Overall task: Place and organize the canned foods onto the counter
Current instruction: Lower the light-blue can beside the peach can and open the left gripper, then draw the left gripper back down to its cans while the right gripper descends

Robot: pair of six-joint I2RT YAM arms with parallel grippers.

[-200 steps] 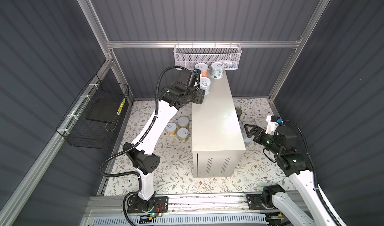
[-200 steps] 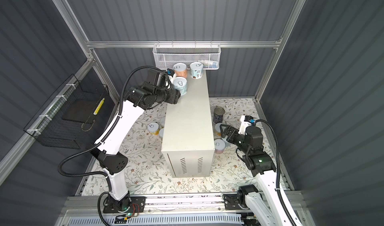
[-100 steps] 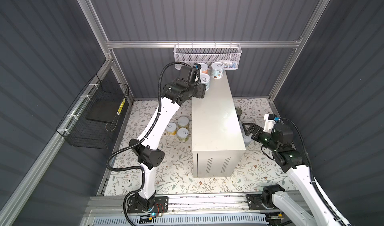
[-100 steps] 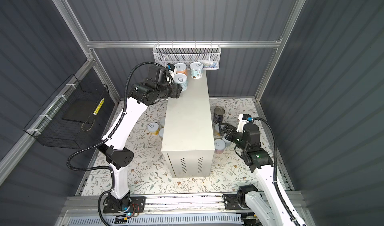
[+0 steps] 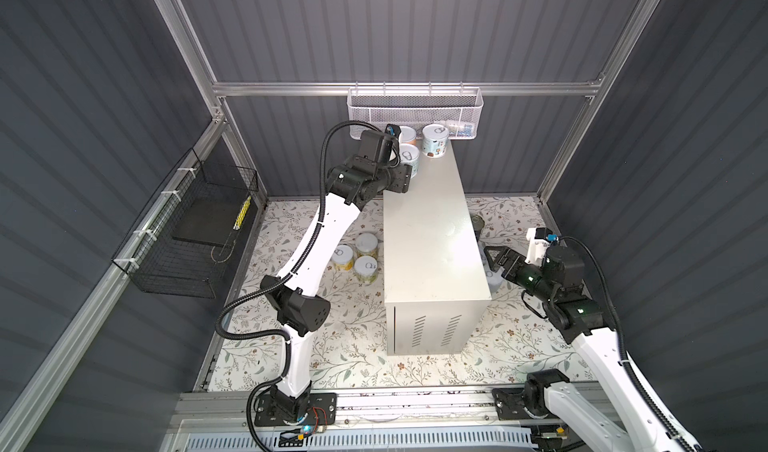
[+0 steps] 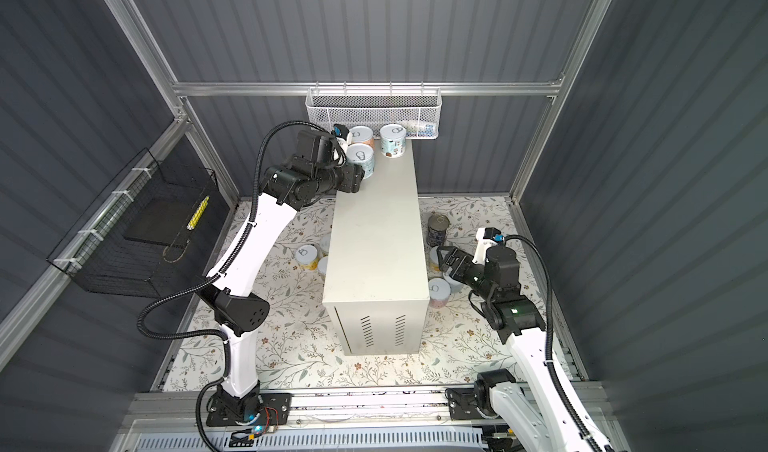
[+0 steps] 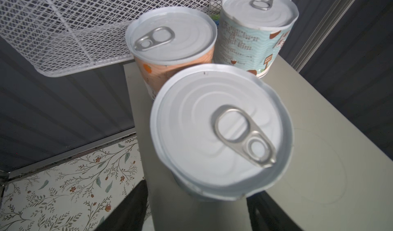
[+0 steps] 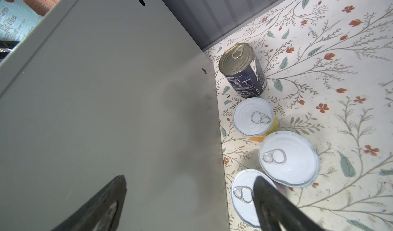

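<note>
Right now, your left tool (image 7: pixel 197 192) straddles the pull-tab can (image 7: pixel 219 138) standing on the table's (image 7: pixel 319 134) far end, just beside the orange can (image 7: pixel 170 42), clamped or loose I cannot tell, while your right tool (image 8: pixel 191 180) gapes wide above the floor cans (image 8: pixel 289 157).

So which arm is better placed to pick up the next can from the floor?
Right, probably. The right gripper, open, hovers right by four cans on the floor beside the counter. The left gripper is up at the counter's far end with a can between its jaws.
</note>
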